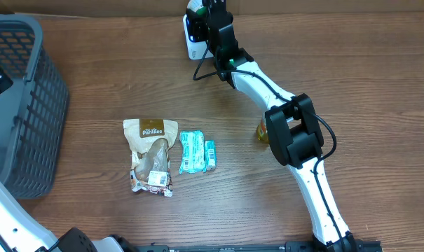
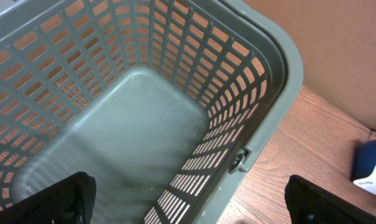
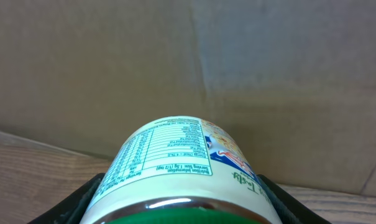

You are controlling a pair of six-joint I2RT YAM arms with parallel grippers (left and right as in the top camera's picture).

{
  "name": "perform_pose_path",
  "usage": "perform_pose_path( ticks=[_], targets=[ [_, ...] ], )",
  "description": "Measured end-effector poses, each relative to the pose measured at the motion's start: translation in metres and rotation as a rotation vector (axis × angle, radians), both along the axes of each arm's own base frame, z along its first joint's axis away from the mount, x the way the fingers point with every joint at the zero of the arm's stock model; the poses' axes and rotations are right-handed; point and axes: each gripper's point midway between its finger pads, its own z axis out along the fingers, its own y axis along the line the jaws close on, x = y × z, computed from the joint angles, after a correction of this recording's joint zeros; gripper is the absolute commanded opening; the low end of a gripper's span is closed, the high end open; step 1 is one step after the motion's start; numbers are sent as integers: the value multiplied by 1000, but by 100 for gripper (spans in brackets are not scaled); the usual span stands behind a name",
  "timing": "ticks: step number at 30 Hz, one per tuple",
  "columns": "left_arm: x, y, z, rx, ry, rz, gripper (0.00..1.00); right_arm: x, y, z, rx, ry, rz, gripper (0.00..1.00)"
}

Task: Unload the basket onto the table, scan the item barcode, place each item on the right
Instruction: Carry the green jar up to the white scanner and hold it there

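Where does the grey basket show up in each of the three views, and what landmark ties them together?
Overhead: the grey basket is at the left edge, cut off by the frame.
Left wrist: it fills most of the picture, seen from above, with its rim at the upper right.
Right wrist: not in it; a labelled container fills the foreground.
Shared landmark: the wooden tabletop, lower right in left wrist, lower left in right wrist.

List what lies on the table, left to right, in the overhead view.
basket → brown pouch → teal packets → yellow item, partly hidden by the arm
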Motion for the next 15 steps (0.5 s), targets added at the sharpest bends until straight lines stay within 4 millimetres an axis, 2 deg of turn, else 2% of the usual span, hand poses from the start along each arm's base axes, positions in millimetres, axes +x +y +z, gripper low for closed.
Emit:
perform_pose_path(
  ticks=[15],
  targets=[
    [0,0,0,0,0,0,99,-1,2,0,3,2,13,22]
  ],
)
